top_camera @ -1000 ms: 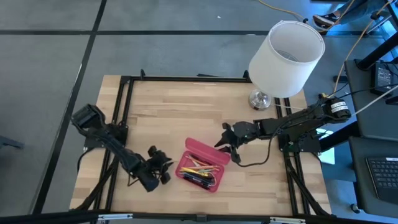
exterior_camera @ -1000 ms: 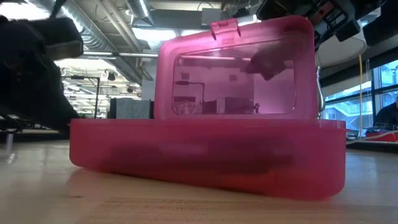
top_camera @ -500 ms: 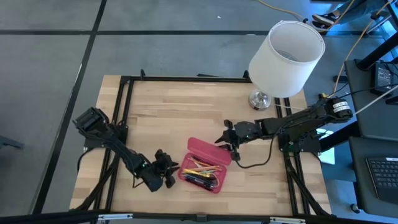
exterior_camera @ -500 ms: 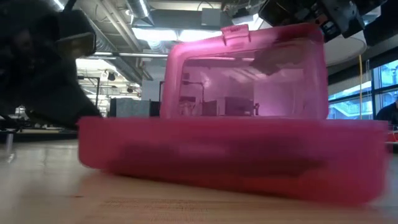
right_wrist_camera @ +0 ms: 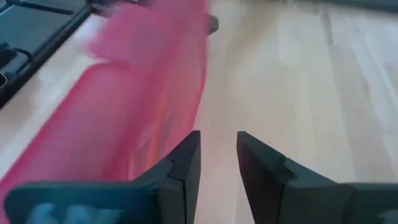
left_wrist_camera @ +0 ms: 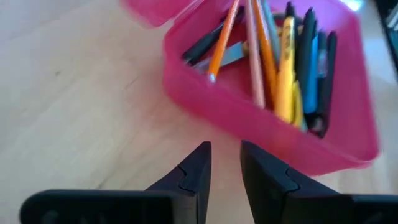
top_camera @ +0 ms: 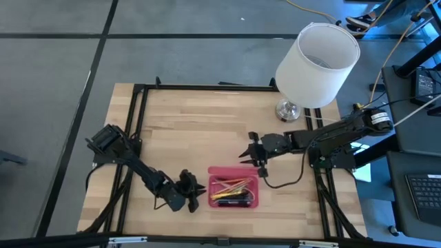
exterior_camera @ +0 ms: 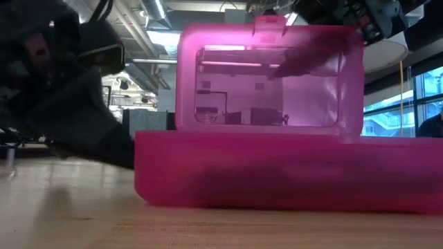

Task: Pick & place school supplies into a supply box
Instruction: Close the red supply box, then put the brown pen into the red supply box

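At the near edge of the wooden surface, around six o'clock, the supply box lies open, pencils and pens inside. The left gripper sits just beside its nine o'clock end, jaws slightly parted, empty. The right gripper, toward one o'clock by the raised lid, looks likewise parted. Farther off stands a white lamp.

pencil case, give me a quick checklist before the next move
1. Pens and pencils inside the case: ok.
2. Lid closed: not ok, it stands upright.
3. Left gripper empty: ok, fingers slightly apart on nothing, just beside the case's left end.
4. Right gripper empty: ok, small gap, nothing between, behind the lid.
5. Scissors in the case: cannot tell.
6. Lamp away from the case: ok.
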Robot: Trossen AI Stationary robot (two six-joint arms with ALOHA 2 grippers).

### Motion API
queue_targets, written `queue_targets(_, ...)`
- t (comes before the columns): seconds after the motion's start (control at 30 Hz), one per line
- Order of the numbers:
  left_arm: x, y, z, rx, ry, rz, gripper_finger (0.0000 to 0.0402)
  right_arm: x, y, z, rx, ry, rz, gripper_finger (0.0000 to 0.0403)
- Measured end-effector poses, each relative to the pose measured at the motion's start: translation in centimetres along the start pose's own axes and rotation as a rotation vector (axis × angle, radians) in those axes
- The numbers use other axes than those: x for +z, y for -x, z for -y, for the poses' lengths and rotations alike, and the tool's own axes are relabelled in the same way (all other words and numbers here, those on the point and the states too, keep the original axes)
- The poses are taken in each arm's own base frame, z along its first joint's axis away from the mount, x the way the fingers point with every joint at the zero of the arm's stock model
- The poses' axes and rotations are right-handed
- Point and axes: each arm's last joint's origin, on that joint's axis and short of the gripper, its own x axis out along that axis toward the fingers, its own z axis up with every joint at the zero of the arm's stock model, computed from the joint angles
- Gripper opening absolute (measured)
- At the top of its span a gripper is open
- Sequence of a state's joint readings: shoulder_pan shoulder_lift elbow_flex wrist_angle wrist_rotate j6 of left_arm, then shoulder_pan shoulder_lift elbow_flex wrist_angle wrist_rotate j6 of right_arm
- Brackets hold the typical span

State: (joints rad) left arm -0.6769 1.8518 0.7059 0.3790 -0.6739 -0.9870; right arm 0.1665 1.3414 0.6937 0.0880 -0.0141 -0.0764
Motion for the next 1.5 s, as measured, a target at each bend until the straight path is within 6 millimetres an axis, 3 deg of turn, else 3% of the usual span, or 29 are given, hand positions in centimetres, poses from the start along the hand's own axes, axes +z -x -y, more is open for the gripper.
queue_targets(0.33, 1.9, 1.5, 0.0, 0.025, -0.081, 0.007, 0.008, 1.6, 3.7, -0.7, 0.037, -0.027, 0.093, 0.0108)
queue_targets(0.57, 4.4, 4.2, -1.6, 0.22, -0.174, 0.065, 0.008, 2.3, 5.5, -1.9, 0.061, -0.001, 0.146, 0.0108)
queue_targets(0.9, 11.7, 5.3, -7.4, 0.418, -0.199, -0.03, 0.0079, 1.8, 6.9, -3.9, 0.025, -0.035, 0.09, 0.0108)
queue_targets(1.17, 19.0, 7.4, -12.8, 0.509, -0.228, 0.087, 0.0077, 0.1, 8.4, -4.6, -0.04, -0.106, -0.059, 0.0108)
queue_targets(1.33, 22.6, 6.4, -16.6, 0.343, -0.285, 0.112, 0.008, -2.5, 8.8, -4.3, -0.057, -0.118, -0.109, 0.0108)
queue_targets(1.5, 24.8, 4.8, -21.3, 0.254, -0.326, 0.158, 0.0081, -5.2, 11.0, -3.0, -0.13, -0.178, -0.023, 0.0108)
